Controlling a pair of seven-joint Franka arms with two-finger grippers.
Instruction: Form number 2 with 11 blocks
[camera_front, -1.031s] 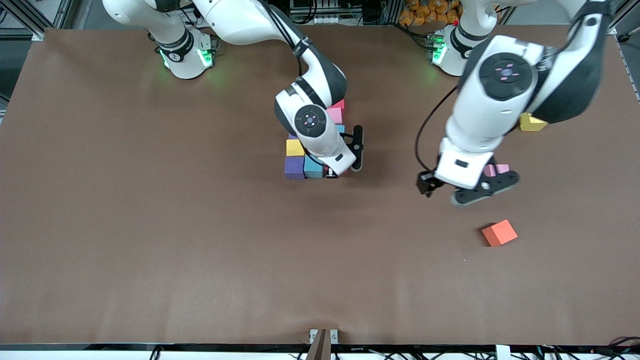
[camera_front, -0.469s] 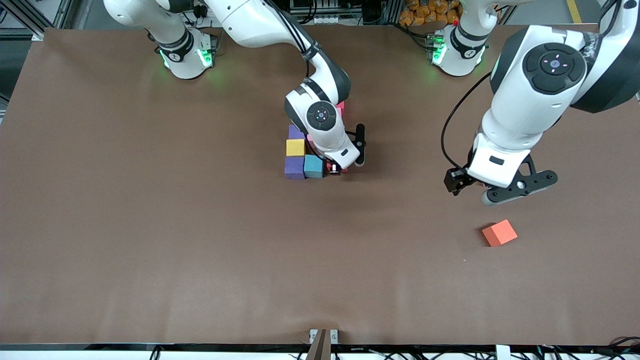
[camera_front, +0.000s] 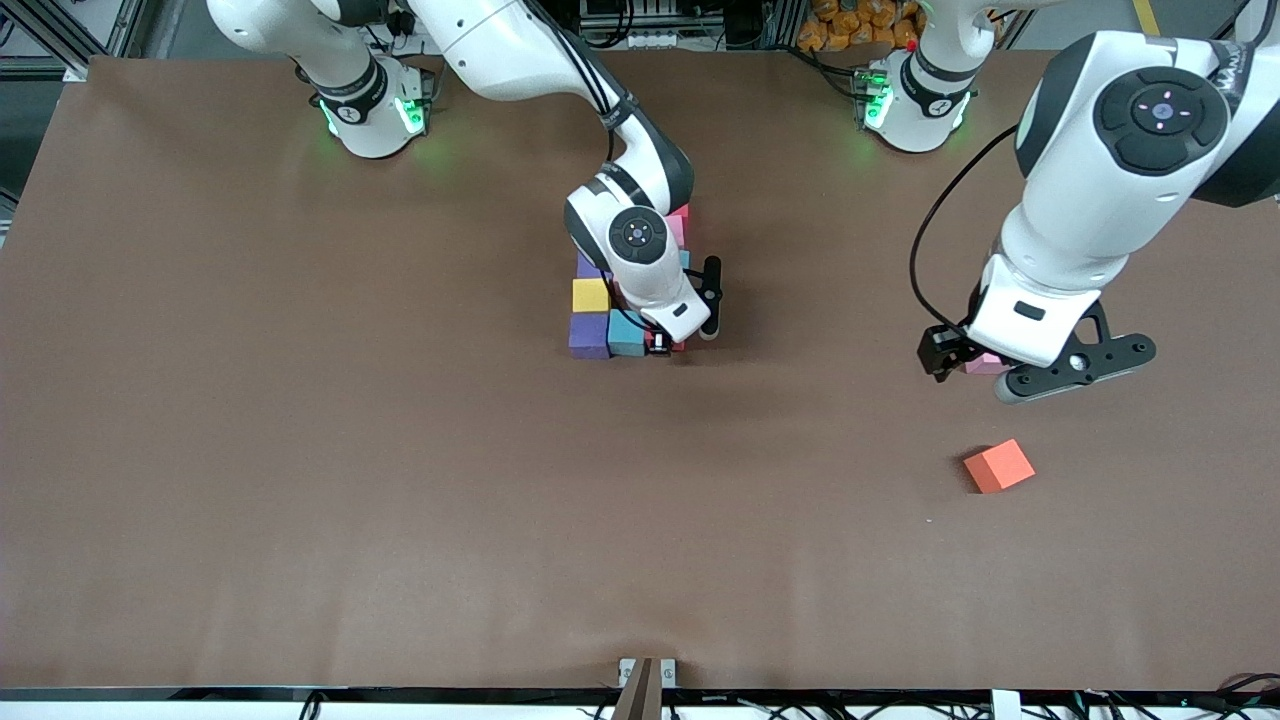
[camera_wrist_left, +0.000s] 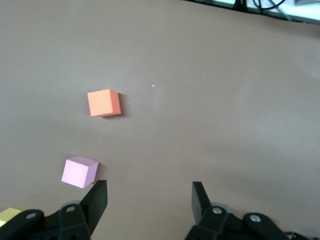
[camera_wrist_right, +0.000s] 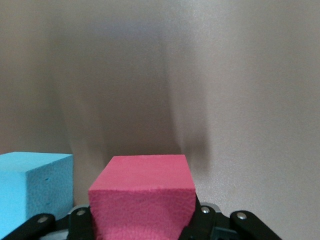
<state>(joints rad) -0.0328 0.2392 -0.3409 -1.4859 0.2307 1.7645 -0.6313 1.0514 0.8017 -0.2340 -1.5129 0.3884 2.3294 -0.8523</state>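
Brown matte covering spans the whole table (camera_front: 300, 450), with both arm bases along its upper edge in the front view. At the table's middle sits the part-built figure of blocks (camera_front: 600, 315): purple, yellow, light blue and pink cubes packed touching one another, several hidden under the right arm. The right gripper (camera_front: 668, 343) is down at the cluster's near edge, clenched on a red block (camera_wrist_right: 142, 197) just beside the light blue block (camera_wrist_right: 32, 182).

Toward the left arm's end of the table, the left gripper (camera_wrist_left: 150, 202) hangs released and empty, its fingers (camera_wrist_left: 97, 200) spread. A loose pink block (camera_wrist_left: 79, 171) lies just beside one finger, not between them. An orange block (camera_front: 998, 466) rests alone, nearer the front camera, well apart from the cluster.

Judgement: the cubes look like light, soft foam with a grippy matte skin. They should be taken across two flat opposing faces, squarely and gently, since a corner grip would likely twist or dent them.
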